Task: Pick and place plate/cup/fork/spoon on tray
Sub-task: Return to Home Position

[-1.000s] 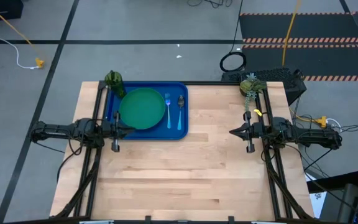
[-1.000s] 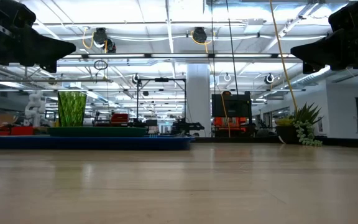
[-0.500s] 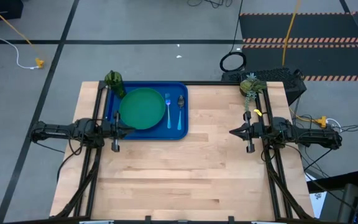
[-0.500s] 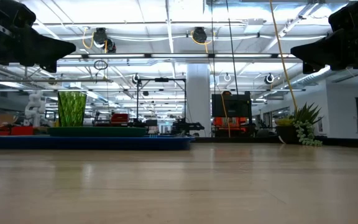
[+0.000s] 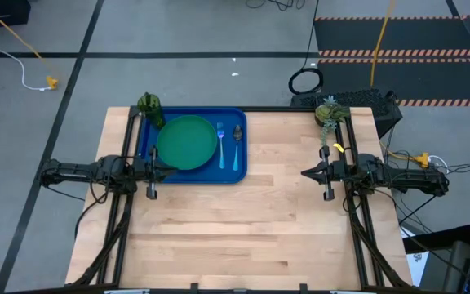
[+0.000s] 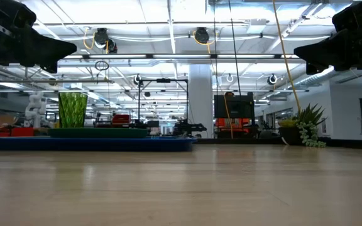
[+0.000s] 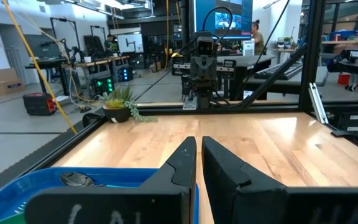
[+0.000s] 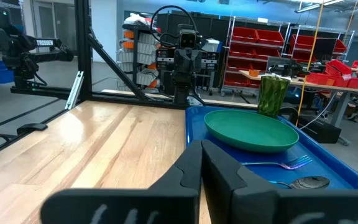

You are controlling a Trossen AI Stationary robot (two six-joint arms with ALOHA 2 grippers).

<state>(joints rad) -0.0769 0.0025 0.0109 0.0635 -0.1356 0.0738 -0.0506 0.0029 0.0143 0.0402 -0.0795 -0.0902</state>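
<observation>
The blue tray (image 5: pixel 239 173) lies at the table's far left. On it rest the green plate (image 5: pixel 186 141), the fork (image 5: pixel 221 144) and the spoon (image 5: pixel 237 145) side by side, and the olive-green cup (image 5: pixel 149 106) upright at its far left corner. My left gripper (image 5: pixel 172 170) hovers shut over the tray's near left part, above the plate's near edge. My right gripper (image 5: pixel 304 174) hovers shut at the table's right side, empty. The plate (image 8: pixel 252 130), cup (image 8: pixel 272 94), fork (image 8: pixel 284 164) and spoon (image 8: pixel 303 183) also show in the right wrist view.
A small potted plant (image 5: pixel 326 113) stands at the table's far right corner. Bare wood (image 5: pixel 251 229) spans the table's middle and near half. Black frame rails (image 5: pixel 365 237) run along both sides.
</observation>
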